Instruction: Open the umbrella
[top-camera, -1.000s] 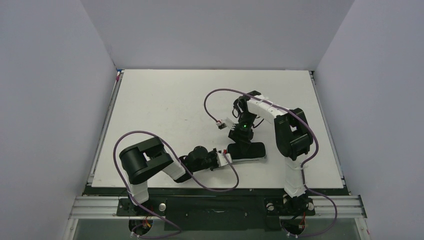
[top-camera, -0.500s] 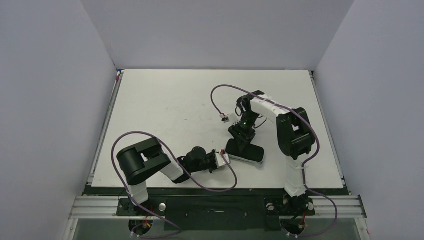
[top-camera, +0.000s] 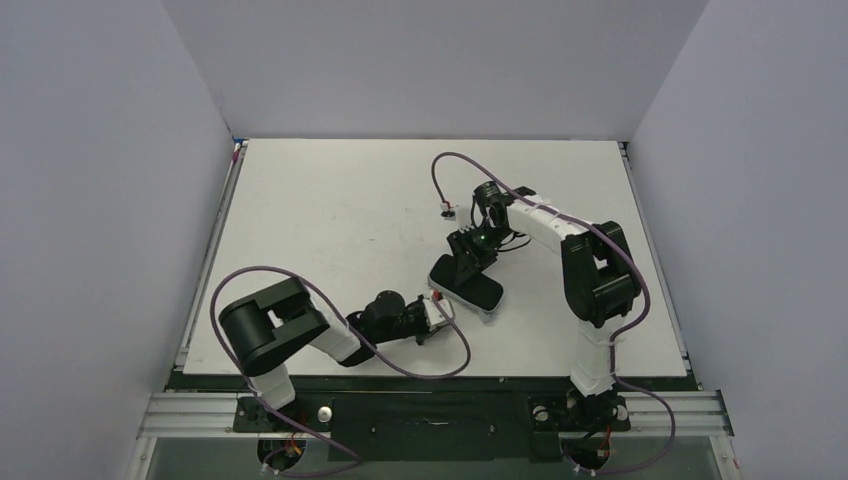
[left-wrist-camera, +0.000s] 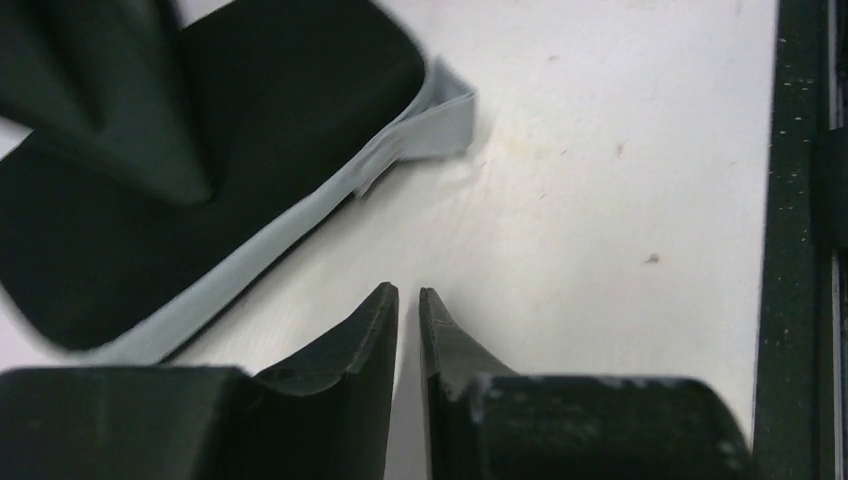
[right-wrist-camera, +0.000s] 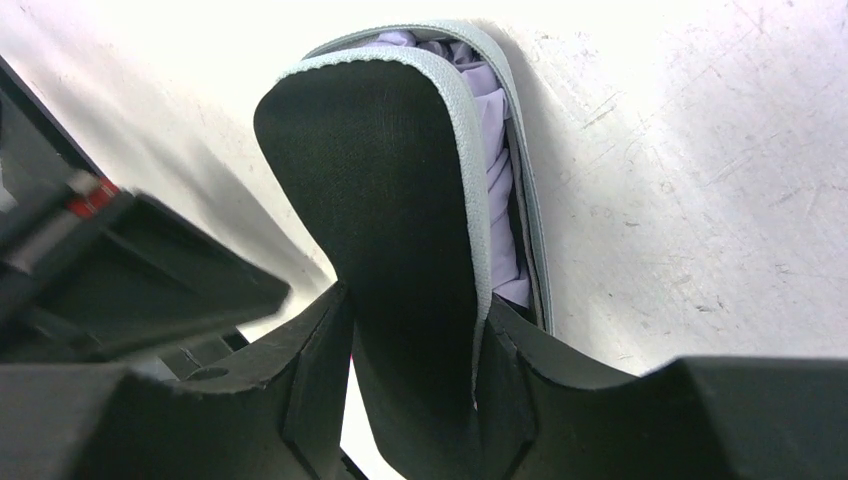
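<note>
Flat black umbrella case w/ pale grey edging lies on white table, its far flap pinched by R gripper. L gripper, closed on nothing, sits just beside its near end. Risk: flap slips out, or the unpinned case drags instead of opening.

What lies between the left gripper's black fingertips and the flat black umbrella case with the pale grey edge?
Only bare white table, seen in the left wrist view: the left gripper sits apart from the case, with nothing between them.
</note>
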